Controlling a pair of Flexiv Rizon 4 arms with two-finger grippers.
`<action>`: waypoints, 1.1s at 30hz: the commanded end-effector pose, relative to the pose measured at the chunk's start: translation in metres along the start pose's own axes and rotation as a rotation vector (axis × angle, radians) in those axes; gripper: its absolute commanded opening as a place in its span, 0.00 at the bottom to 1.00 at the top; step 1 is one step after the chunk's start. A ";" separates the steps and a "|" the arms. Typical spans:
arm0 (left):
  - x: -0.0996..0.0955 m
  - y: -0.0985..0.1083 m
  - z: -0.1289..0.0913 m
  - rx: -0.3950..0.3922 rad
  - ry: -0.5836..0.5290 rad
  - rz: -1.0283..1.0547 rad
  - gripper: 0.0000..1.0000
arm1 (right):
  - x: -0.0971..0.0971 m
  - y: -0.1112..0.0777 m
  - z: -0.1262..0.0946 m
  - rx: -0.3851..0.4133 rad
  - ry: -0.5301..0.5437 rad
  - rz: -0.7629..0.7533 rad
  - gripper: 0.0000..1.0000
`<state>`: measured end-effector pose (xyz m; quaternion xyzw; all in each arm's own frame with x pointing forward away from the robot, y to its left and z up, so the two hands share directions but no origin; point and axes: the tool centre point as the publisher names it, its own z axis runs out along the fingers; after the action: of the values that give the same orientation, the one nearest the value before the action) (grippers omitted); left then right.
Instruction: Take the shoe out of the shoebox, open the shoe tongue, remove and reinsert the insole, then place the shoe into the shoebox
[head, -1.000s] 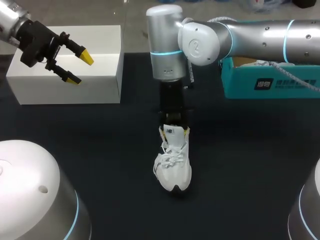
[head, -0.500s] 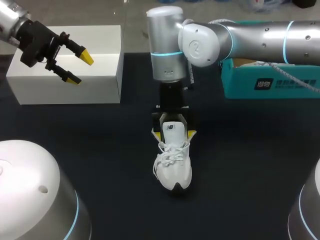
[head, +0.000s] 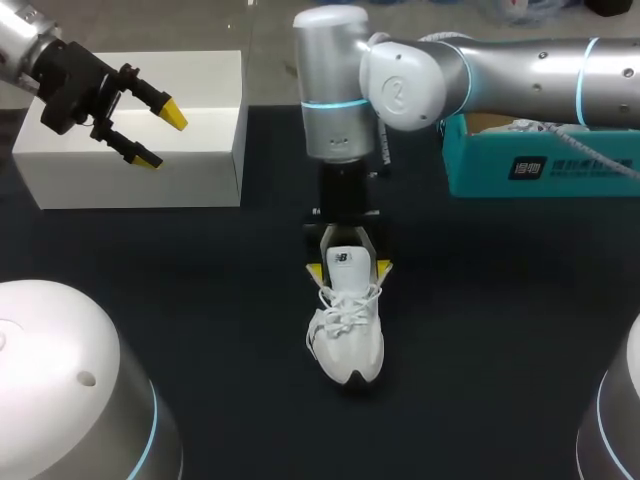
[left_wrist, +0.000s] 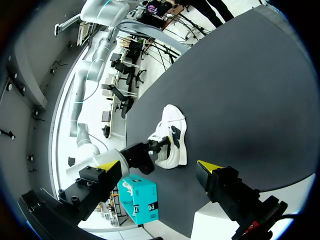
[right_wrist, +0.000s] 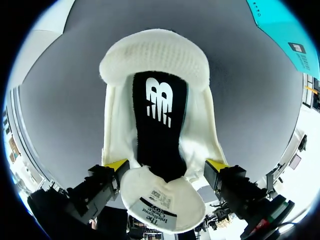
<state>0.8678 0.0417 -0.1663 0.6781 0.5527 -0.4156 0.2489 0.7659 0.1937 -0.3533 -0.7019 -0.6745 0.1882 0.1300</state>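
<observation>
The right pincer (head: 349, 270) stands wide inside the shoe's opening; the left pincer (head: 160, 138) gapes wide, empty. Only the right wrist view shows the black insole (right_wrist: 157, 132).

My right gripper (head: 348, 270) has spread its fingers over the last second. A second ago the yellow tips stood close together at the heel end of the white sneaker (head: 345, 335); half a second ago they had parted, and they now sit wide, one on each side within the shoe's opening. The tongue (head: 342, 258), partly hidden behind the fingers before, now shows its dark logo between them. My right arm's elbow has risen slightly.
</observation>
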 end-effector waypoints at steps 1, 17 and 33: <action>-0.001 0.001 -0.001 0.002 0.004 0.000 1.00 | -0.003 -0.010 0.000 -0.014 0.002 -0.002 1.00; -0.001 0.001 -0.001 0.002 0.004 0.000 1.00 | -0.005 -0.030 -0.010 -0.036 0.031 -0.006 1.00; -0.001 0.001 -0.001 0.002 0.004 0.000 1.00 | -0.017 -0.061 -0.020 -0.073 0.074 -0.023 0.45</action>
<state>0.8678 0.0417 -0.1663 0.6781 0.5527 -0.4156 0.2489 0.7276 0.1872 -0.3097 -0.7018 -0.6828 0.1516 0.1351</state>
